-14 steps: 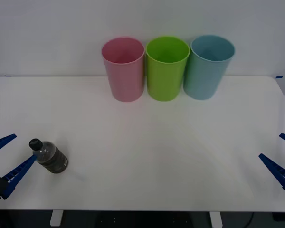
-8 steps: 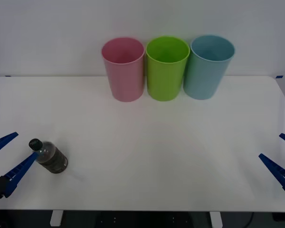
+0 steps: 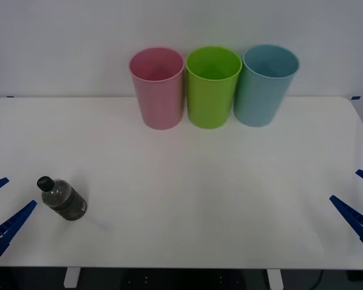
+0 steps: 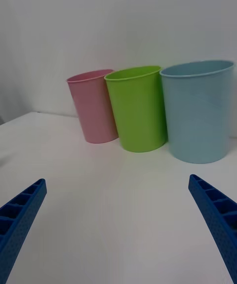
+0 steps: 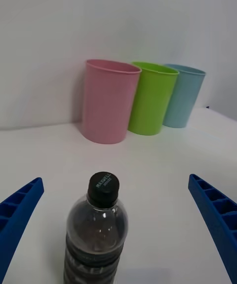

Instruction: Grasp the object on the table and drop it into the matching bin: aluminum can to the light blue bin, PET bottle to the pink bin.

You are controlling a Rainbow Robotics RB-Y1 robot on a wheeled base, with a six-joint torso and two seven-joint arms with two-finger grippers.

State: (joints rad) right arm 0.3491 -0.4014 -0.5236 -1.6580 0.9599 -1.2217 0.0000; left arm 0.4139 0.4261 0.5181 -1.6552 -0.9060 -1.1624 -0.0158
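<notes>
At the lower left of the front view my left pincer (image 3: 0, 208) sits at the desk's edge with its blue fingers spread wide and nothing between them. Just to its right the PET bottle (image 3: 63, 197) stands upright on the white desk (image 3: 199, 181), black cap on, close to the nearer finger but apart from it. In the left wrist view the bottle (image 5: 96, 234) sits low and a little left of centre between the two open fingers, so I judge the line of approach is nearly good. To do this grasp well I would push straight forward until the ribbed pads flank the bottle's body below the shoulder, not the cap, then close evenly; a light bottle like this could tip if one finger reaches it first, so I would centre it first and go in slowly. Further right, at the top centre of the front view, stand the three bins in a row: the pink bin (image 3: 158, 87), which is where this bottle belongs, then a lime green bin (image 3: 212, 86), then the light blue bin (image 3: 264, 84), each nearly touching its neighbour. The pink one is the closest to my working arm. At the lower right edge my right pincer (image 3: 360, 202) waits, fingers likewise wide apart and empty, facing the bins.
</notes>
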